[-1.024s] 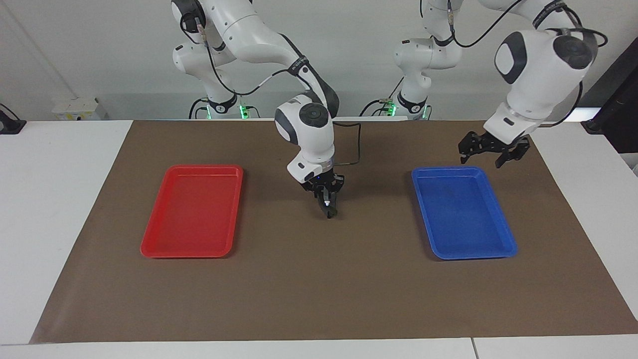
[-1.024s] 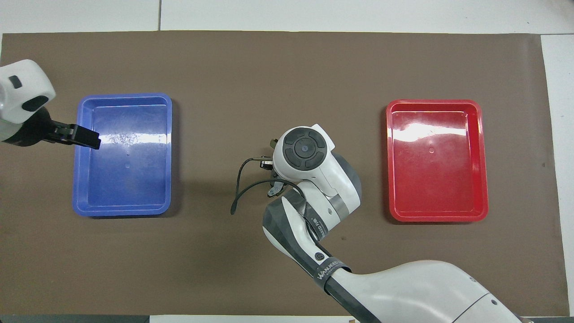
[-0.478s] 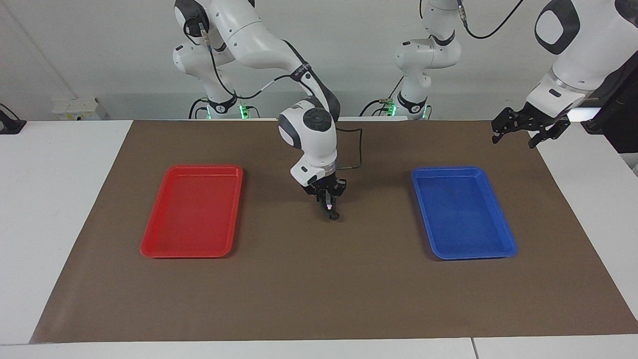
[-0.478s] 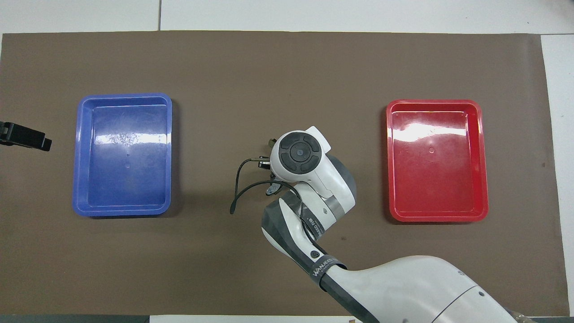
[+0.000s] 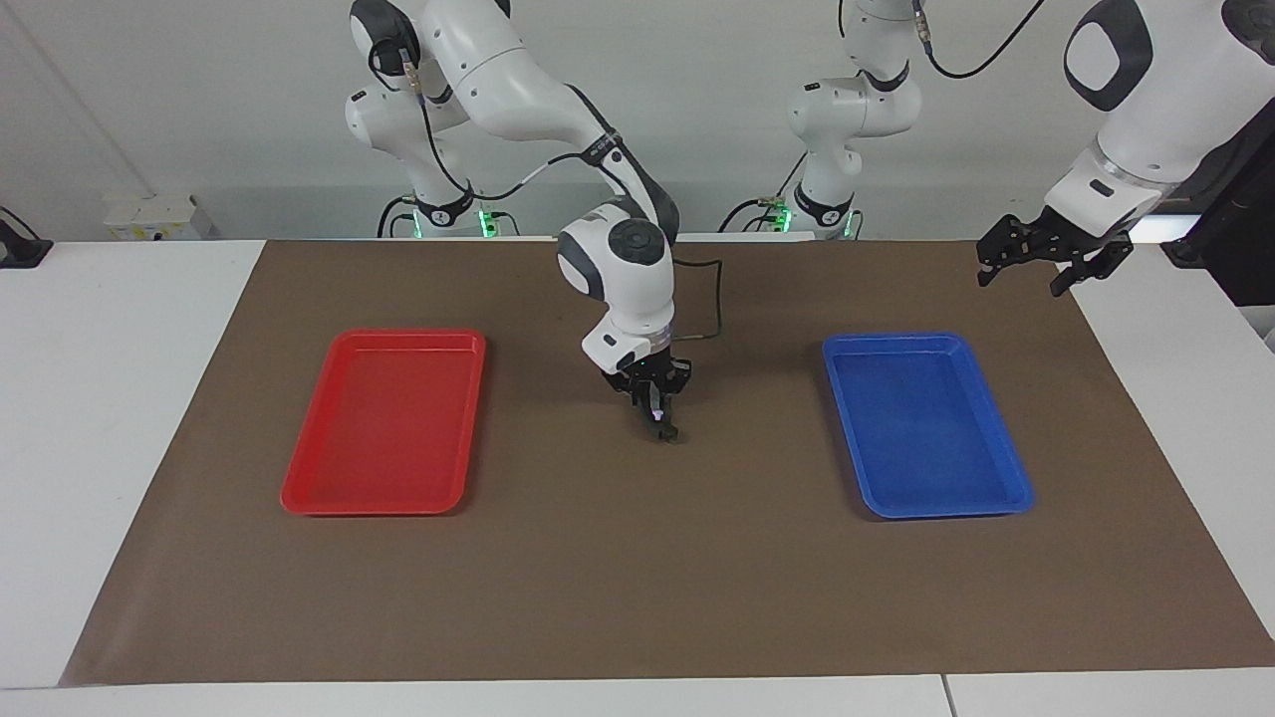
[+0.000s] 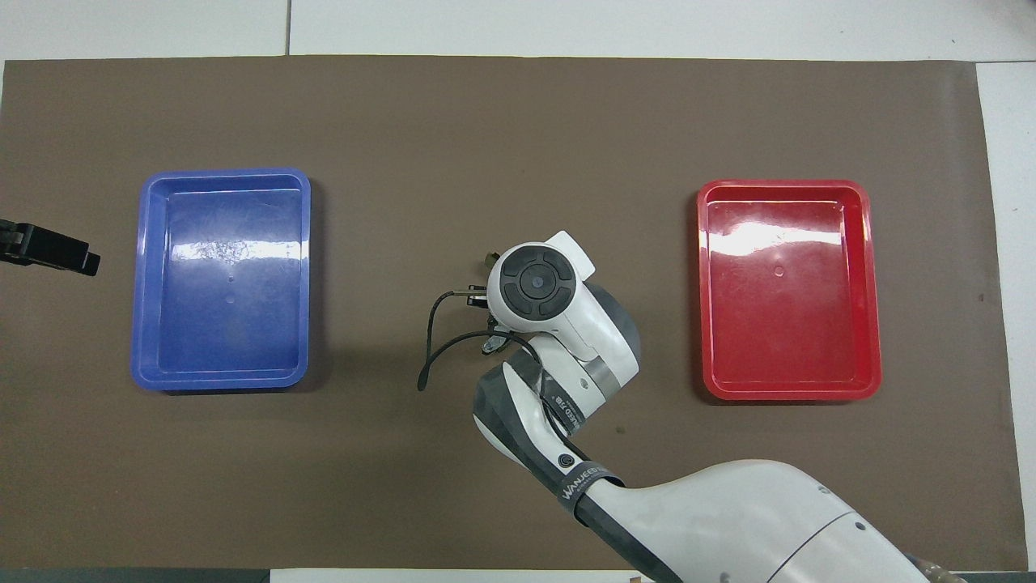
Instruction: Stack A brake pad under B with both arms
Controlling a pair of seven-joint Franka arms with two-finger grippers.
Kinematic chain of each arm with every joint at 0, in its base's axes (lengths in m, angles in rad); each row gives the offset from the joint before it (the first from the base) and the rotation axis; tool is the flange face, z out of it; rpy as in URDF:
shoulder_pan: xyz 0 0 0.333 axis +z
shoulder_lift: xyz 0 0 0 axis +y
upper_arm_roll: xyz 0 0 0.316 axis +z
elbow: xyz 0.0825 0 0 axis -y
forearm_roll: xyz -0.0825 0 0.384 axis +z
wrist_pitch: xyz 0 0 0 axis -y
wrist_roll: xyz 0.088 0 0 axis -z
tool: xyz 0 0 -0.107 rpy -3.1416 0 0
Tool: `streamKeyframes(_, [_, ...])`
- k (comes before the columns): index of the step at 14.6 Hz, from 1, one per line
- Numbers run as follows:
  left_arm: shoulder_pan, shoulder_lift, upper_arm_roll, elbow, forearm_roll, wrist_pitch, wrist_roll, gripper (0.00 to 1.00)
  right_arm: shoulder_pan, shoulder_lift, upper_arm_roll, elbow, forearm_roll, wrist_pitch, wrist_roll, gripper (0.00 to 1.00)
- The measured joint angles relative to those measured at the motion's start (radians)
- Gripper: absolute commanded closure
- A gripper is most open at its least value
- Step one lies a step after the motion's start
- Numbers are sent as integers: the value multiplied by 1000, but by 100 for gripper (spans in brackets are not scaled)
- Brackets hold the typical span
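My right gripper (image 5: 663,430) points straight down at the middle of the brown mat (image 5: 637,597), between the two trays, its tip at or just above the mat. A small dark shape sits at its tip; I cannot tell what it is. In the overhead view the right wrist (image 6: 536,283) covers that spot. Neither the short dark grey A brake pad nor the long crescent B shows elsewhere in either view. My left gripper (image 5: 1026,267) is open and empty, raised over the mat's edge at the left arm's end; one finger (image 6: 57,251) shows in the overhead view.
A blue tray (image 5: 1006,478) lies toward the left arm's end and shows in the overhead view too (image 6: 142,283). A red tray (image 5: 299,478) lies toward the right arm's end, also in the overhead view (image 6: 872,283). Both hold nothing. A black cable (image 6: 429,356) loops from the right wrist.
My left gripper has risen and swung away from the blue tray's corner to the mat's edge at the left arm's end. My right gripper has shifted only slightly over the mat's middle.
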Motion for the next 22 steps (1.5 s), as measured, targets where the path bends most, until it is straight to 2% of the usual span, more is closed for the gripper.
streamKeyframes(3, [2, 0, 0, 0, 0, 0, 0, 0, 1, 0, 0, 0, -1, 1, 0, 97])
streamKeyframes(4, [3, 0, 1, 0, 0, 0, 0, 0, 1, 0, 0, 0, -2, 2, 0, 90])
streamKeyframes(5, [4, 0, 1, 0, 0, 0, 0, 0, 1, 0, 0, 0, -2, 3, 0, 67])
streamKeyframes(6, [4, 0, 1, 0, 0, 0, 0, 0, 1, 0, 0, -1, -2, 6, 0, 36])
streamKeyframes(7, [4, 0, 1, 0, 0, 0, 0, 0, 1, 0, 0, -2, -2, 13, 0, 0])
streamKeyframes(10, [4, 0, 1, 0, 0, 0, 0, 0, 7, 0, 1, -14, -3, 41, 0, 0])
streamKeyframes(15, [4, 0, 1, 0, 0, 0, 0, 0, 14, -31, -6, -2, -73, -8, 0, 0])
streamKeyframes(18, [4, 0, 1, 0, 0, 0, 0, 0, -71, -134, -12, 11, -86, -71, -26, 0])
streamKeyframes(22, [4, 0, 1, 0, 0, 0, 0, 0, -234, -276, -14, 10, -87, -194, -178, 0])
